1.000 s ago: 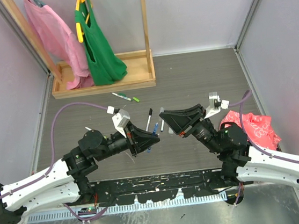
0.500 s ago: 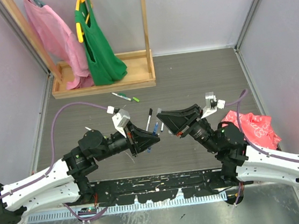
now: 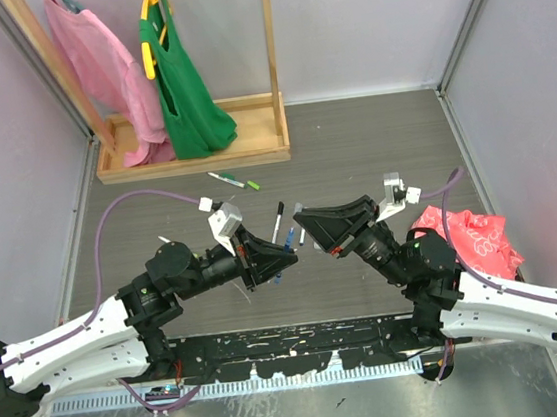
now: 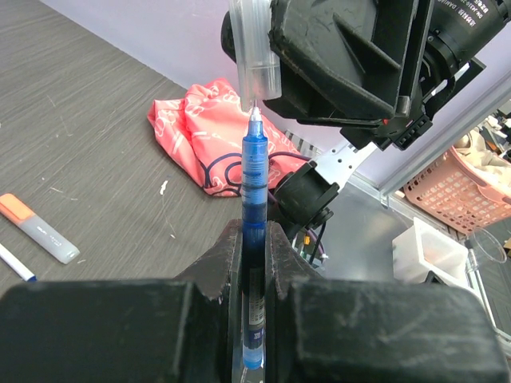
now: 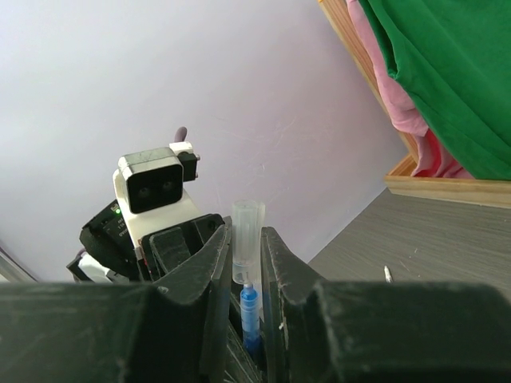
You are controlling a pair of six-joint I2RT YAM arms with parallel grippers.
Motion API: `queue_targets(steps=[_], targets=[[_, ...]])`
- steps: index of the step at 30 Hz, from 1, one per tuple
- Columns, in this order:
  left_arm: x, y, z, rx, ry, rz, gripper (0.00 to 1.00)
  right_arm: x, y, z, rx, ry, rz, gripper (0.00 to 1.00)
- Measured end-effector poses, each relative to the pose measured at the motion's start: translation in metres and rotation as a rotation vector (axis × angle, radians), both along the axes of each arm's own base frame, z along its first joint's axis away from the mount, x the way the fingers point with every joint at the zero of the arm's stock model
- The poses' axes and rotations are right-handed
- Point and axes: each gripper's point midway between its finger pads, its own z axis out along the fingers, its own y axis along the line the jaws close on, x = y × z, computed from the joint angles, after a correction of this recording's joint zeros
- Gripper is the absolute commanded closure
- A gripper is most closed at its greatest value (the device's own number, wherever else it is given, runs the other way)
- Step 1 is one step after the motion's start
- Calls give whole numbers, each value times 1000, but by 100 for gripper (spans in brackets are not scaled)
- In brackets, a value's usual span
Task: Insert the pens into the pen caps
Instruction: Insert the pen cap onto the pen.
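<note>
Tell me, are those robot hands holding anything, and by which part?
The left hand clamps a blue plastic pen by its lower barrel; the right hand pinches a clear plastic tube-shaped cap by its sides.

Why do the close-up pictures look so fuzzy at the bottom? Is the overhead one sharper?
Left wrist view: the left pincer is a dark, out-of-focus mass, likely too near the lens; the blue pen it grips is sharp. Right wrist view: the right pincer blurs likewise around the clear cap. Top view: evenly lit and sharp.
</note>
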Motion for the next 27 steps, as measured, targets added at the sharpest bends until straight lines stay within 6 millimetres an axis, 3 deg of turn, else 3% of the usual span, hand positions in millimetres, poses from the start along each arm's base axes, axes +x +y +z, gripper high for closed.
queue_targets(steps=[27], targets=[[1, 0, 0, -1, 0, 4, 100, 3, 6, -10, -30, 9, 0, 100]])
